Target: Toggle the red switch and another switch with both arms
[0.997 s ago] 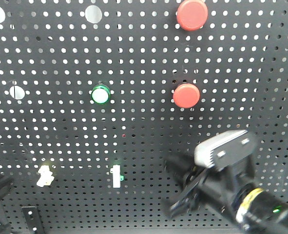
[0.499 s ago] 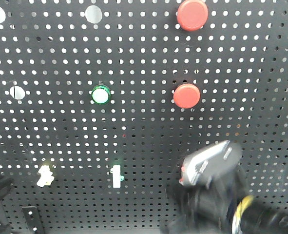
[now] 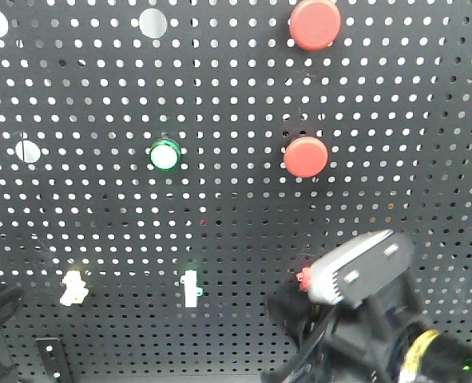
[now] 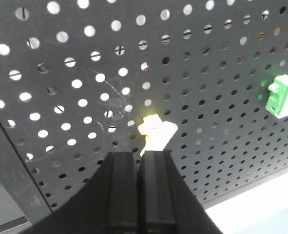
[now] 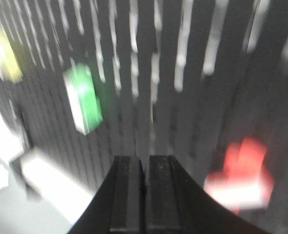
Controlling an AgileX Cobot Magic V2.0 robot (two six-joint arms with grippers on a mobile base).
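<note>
Both sets of jaws are pressed together; the yellow switch (image 3: 74, 287) stands upright, the red switch (image 5: 241, 168) blurred.

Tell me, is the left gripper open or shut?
Shut. In the left wrist view the left gripper has its two black fingers pressed together with no gap, tips just below the yellow switch.

R gripper (image 5: 144, 168), jaws pressed together, sits low centre against motion-blurred pegboard (image 5: 192, 73), w/ red switch (image 5: 241, 170) lower right, green toggle (image 5: 83, 100) left & yellow switch (image 5: 5, 58) upper left.
</note>
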